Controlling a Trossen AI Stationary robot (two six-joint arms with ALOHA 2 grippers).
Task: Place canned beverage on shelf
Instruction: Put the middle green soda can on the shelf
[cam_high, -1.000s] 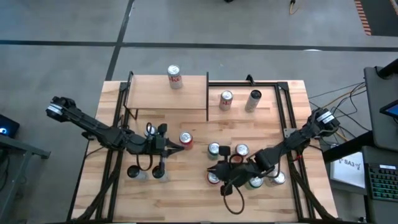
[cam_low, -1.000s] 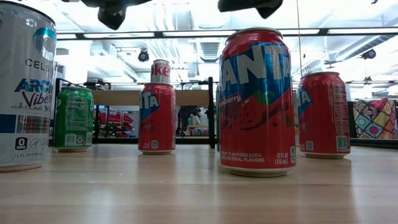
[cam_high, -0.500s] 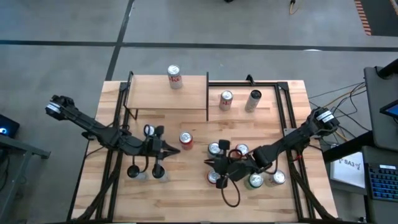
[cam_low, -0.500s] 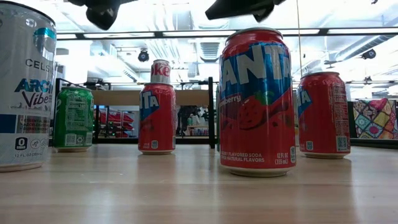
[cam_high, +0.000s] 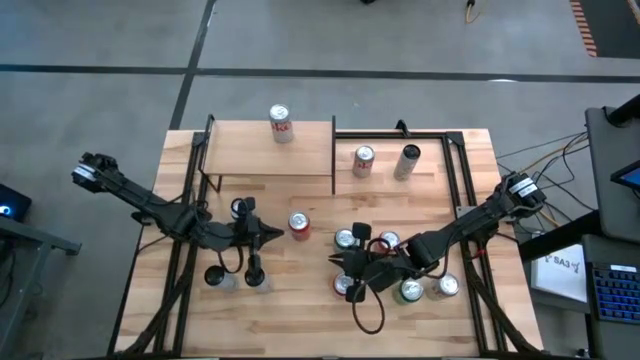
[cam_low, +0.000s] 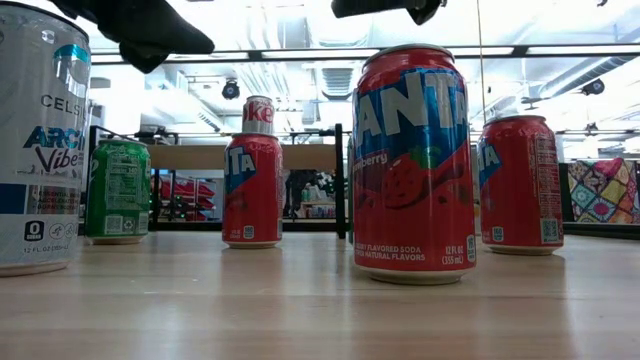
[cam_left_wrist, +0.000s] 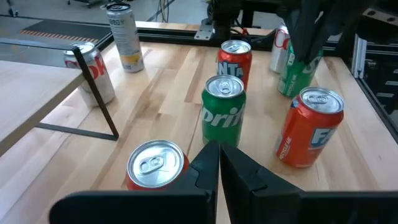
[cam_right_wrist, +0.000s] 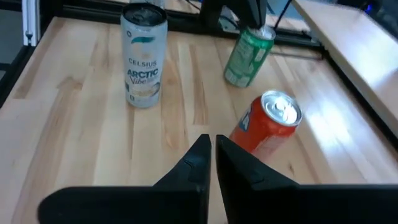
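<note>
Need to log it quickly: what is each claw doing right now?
Left claw: closed, holding nothing.
Right claw: closed, holding nothing.

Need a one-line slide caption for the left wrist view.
Left gripper shut, hovering over a red can, with a green Sprite can ahead and the shelf alongside.

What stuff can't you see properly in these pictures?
- Low view: the tall white can is cut off by the picture's left edge.
- High view: can labels are too small to read.
- Left wrist view: the red can nearest the left hand is partly hidden behind it.
- Low view: both arms are cut off at the top.
</note>
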